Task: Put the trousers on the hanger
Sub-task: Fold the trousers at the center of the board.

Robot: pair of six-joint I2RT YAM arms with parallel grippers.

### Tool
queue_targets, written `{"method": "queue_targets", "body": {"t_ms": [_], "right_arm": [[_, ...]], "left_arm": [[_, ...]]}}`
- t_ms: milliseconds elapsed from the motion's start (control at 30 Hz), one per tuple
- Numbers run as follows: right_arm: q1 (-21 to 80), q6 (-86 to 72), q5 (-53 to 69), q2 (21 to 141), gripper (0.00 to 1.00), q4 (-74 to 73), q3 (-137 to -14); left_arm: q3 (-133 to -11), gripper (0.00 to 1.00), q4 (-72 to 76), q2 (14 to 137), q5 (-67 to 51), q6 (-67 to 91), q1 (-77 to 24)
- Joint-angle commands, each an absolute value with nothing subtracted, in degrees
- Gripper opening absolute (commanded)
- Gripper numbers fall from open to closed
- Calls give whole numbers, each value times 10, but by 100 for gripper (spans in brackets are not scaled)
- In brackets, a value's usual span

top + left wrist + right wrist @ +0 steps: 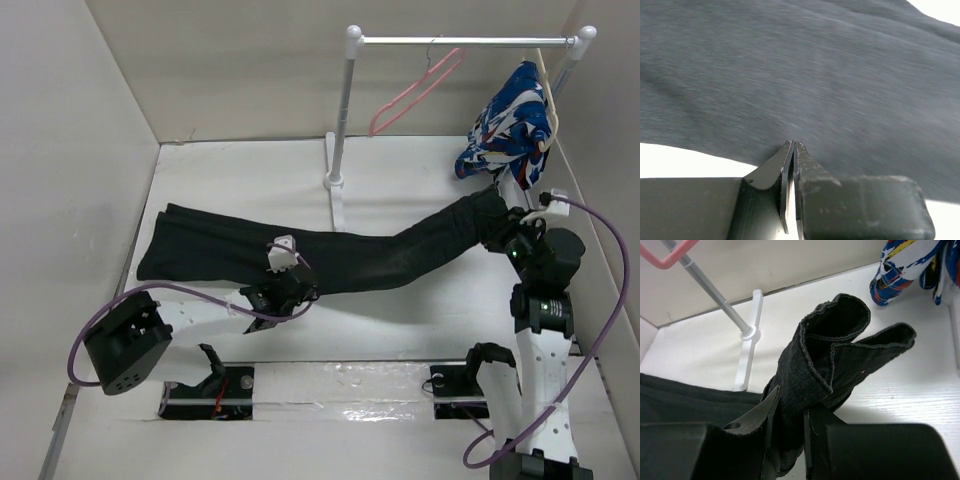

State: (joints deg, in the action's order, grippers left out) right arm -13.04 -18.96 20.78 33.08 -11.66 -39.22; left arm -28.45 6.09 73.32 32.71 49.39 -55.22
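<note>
trousers (350,262) — end clamped by right gripper (790,410), left gripper (791,147) closed, perhaps nipping the edge — blurred.

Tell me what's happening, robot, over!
Right gripper shut on trousers, one end off table. Left gripper shut at trousers' near edge. Hanger bare on rail. Rack post beside trousers.

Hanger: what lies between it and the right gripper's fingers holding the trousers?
Top view: patterned garment hangs partly between hanger and right gripper.
</note>
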Motion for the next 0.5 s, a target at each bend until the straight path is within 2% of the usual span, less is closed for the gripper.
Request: {"method": "queue_targets", "body": {"t_ms": [0, 300, 467], "right_arm": [[-120, -146, 228, 331, 0, -157, -435], [-110, -148, 267, 348, 0, -181, -533], [-98, -163, 292, 360, 0, -178, -581]], "left_arm": [[-289, 0, 116, 697, 344, 512, -591], [-312, 0, 231, 773, 275, 519, -621], [-381, 0, 196, 871, 292, 527, -628]]}}
